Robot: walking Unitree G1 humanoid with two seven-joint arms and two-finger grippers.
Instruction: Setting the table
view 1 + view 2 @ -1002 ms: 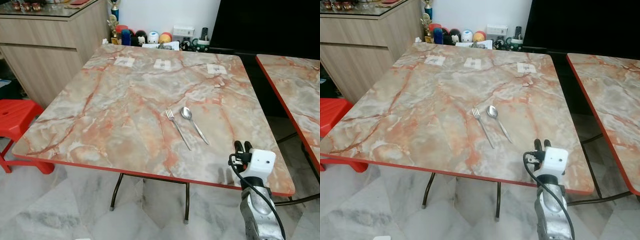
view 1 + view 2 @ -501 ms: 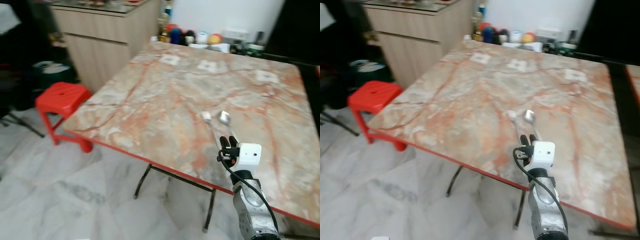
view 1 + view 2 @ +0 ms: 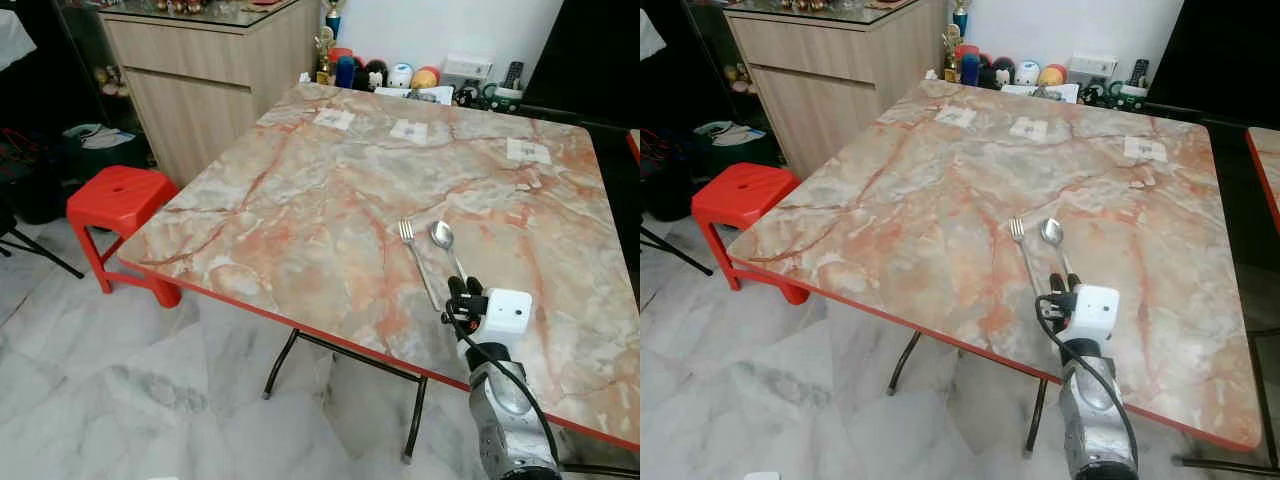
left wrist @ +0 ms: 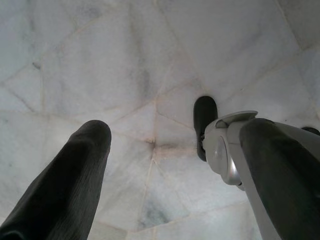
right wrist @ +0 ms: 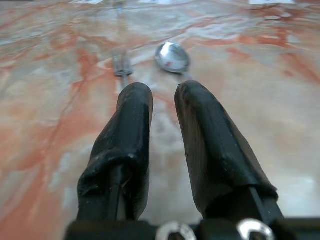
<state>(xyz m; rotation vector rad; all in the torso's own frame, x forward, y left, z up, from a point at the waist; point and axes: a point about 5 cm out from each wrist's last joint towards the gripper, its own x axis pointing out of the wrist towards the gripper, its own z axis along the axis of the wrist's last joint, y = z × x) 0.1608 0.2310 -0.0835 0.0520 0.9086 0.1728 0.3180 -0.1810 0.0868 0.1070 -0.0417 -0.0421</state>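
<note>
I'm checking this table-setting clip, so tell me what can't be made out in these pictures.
- spoon: in the eye views its handle end is hidden behind the right gripper.
- White labels on the table: print too small to read.
- Second table: cut off by the eye view's edge.
- Left gripper: floor beyond, no table.

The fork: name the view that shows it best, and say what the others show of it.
The left eye view: the whole fork lies sharp on the table beside the spoon. The right eye view shows it much the same. The right wrist view catches its blurred tines beyond the right gripper. The left wrist view faces floor.
</note>
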